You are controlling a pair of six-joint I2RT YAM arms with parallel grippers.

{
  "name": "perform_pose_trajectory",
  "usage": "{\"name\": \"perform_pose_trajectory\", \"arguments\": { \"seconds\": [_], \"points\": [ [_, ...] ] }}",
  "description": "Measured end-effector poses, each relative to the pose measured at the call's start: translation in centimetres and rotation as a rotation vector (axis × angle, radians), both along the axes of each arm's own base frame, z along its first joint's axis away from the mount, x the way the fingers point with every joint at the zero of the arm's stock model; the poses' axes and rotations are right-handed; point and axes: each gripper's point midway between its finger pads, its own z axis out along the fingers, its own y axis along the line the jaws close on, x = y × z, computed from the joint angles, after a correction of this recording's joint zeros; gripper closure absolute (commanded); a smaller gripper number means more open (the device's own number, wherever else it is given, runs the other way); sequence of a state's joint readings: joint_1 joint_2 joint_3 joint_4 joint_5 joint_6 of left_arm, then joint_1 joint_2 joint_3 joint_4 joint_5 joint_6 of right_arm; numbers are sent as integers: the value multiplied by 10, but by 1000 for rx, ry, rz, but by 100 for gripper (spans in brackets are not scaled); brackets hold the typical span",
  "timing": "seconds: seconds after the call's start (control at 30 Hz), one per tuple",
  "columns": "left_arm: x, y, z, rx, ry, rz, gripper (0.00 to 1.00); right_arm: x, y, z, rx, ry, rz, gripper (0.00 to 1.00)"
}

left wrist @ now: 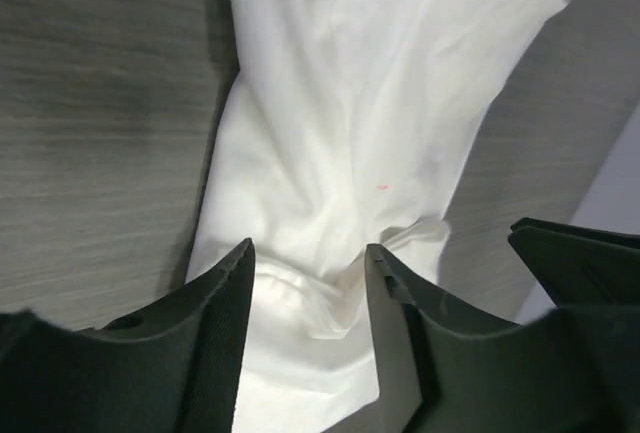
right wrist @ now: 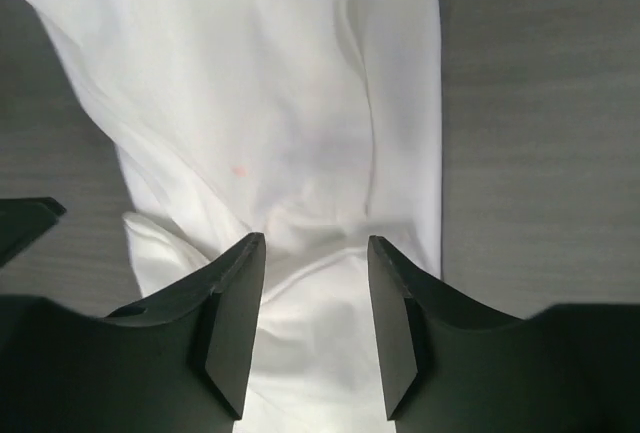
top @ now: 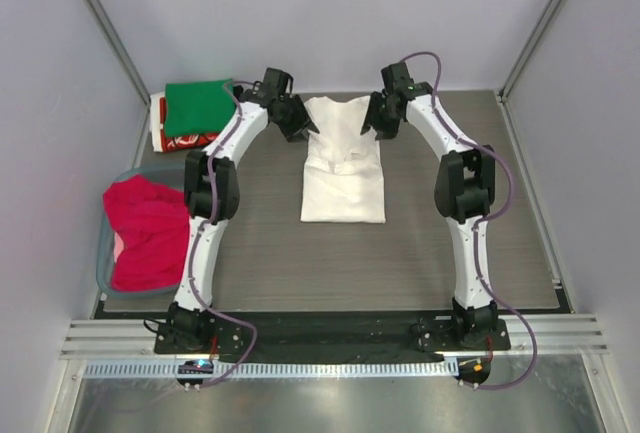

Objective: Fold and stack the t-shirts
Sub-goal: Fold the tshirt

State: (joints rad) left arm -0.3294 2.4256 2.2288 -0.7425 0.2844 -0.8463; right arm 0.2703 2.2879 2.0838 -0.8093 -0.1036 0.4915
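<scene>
A white t-shirt lies on the table's middle, its lower part folded into a neat rectangle and its upper part bunched at the far end. My left gripper hovers at the shirt's upper left edge, and my right gripper at its upper right edge. In the left wrist view the left gripper stands open over wrinkled white cloth, pinching nothing. The right gripper is likewise open above the white cloth. A folded green t-shirt rests on a red-and-white one at the back left.
A grey-blue tub at the left edge holds a crumpled red-pink t-shirt. The grey table mat stretches in front of the white shirt. Walls close in the back and both sides.
</scene>
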Motion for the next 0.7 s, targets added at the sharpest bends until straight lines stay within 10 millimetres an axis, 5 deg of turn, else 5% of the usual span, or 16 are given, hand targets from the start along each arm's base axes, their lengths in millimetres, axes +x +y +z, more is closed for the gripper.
{"name": "perform_pose_trajectory", "arguments": {
  "seconds": [0.07,0.17,0.33,0.47,0.7],
  "points": [
    [19,5,13,-33,-21,8,46,26,-3,18,22,-63,-15,46],
    [15,25,24,-25,-13,22,45,26,-14,39,31,-89,-32,46],
    [-59,56,25,7,83,42,46,-39,-19,46,36,-36,-13,48],
    [-108,52,31,17,84,6,48,-90,8,39,48,5,74,51],
    [-169,21,4,44,92,-104,50,-112,68,10,86,65,218,57]
  ]
}}
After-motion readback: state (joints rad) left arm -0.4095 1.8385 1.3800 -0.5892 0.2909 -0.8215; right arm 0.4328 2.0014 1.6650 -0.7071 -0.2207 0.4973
